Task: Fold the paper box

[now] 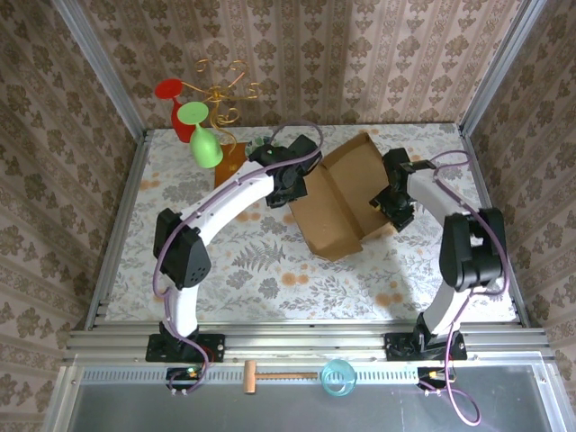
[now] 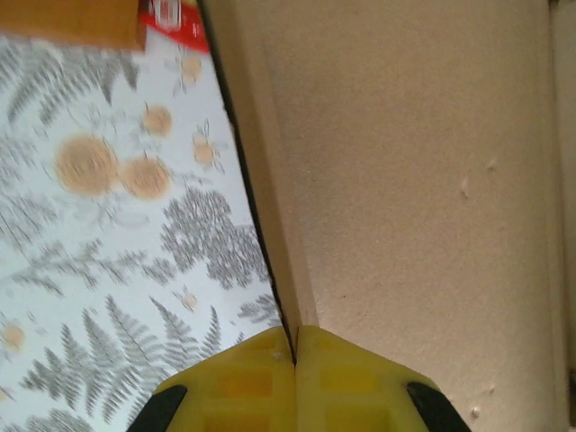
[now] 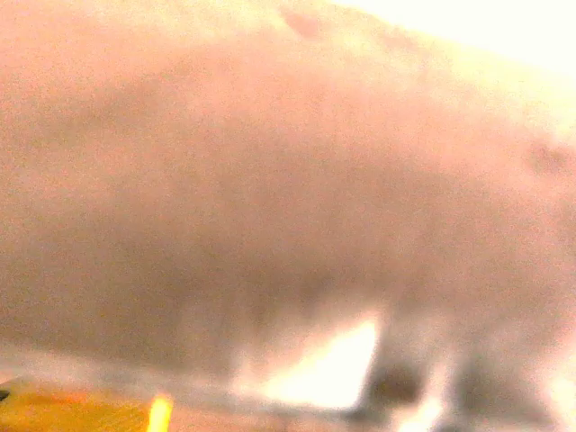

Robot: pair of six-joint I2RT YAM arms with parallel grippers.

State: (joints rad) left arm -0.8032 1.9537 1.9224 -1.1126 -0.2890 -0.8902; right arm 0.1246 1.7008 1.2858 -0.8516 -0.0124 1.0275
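The paper box (image 1: 337, 202) is a brown cardboard mailer in the middle of the table, partly folded, with its panels raised. My left gripper (image 1: 290, 184) is at its left edge. In the left wrist view the yellow fingers (image 2: 234, 387) are shut on the thin edge of a cardboard wall (image 2: 414, 180), which runs into the seam between them. My right gripper (image 1: 393, 205) is against the box's right side. The right wrist view is a close blur of brown cardboard (image 3: 270, 180), and how those jaws stand does not show.
Red and green plastic goblets on a gold wire stand (image 1: 193, 121) are at the back left, with an orange-brown board (image 1: 232, 160) beside them. A small wooden mallet (image 1: 270, 373) and a blue cup (image 1: 337, 376) lie on the front rail. Patterned walls enclose the table.
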